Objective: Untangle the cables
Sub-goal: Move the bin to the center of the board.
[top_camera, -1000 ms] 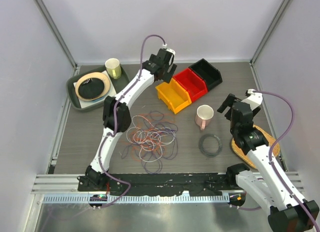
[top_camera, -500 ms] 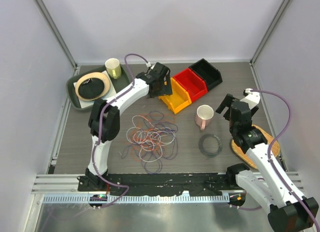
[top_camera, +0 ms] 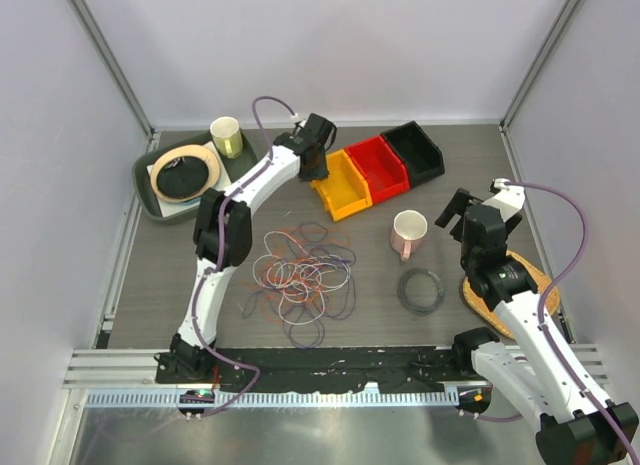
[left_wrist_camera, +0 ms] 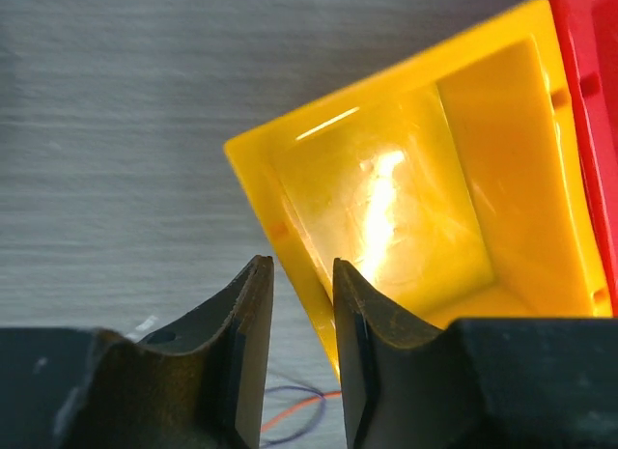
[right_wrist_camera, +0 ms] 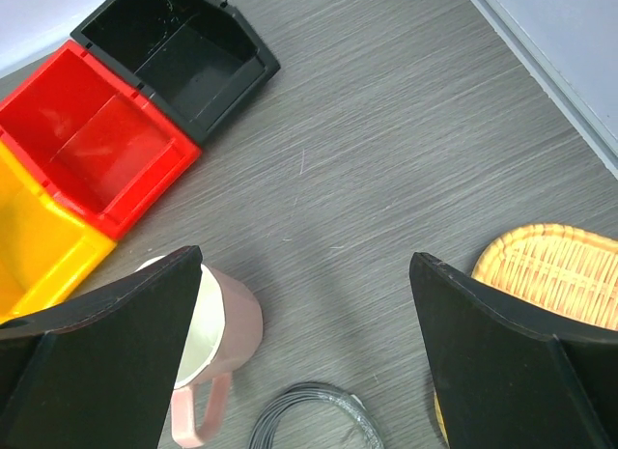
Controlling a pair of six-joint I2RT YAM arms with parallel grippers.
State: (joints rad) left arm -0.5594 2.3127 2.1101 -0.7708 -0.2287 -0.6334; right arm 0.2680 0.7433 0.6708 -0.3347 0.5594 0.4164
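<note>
Six o'clock of the yellow plastic bin (top_camera: pixel 338 188), white, orange and purple cable loops (top_camera: pixel 303 273) lie wholly tangled; left gripper (left_wrist_camera: pixel 301 266) straddles its wall, grip unclear; right gripper (right_wrist_camera: pixel 304 258) gapes.

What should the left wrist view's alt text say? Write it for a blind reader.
The left gripper, jaws close together, sits at the near wall of an empty yellow bin on a grey table; whether it pinches the wall is unclear. A red bin edges in at right, and a bit of orange and purple cable shows below.
</note>
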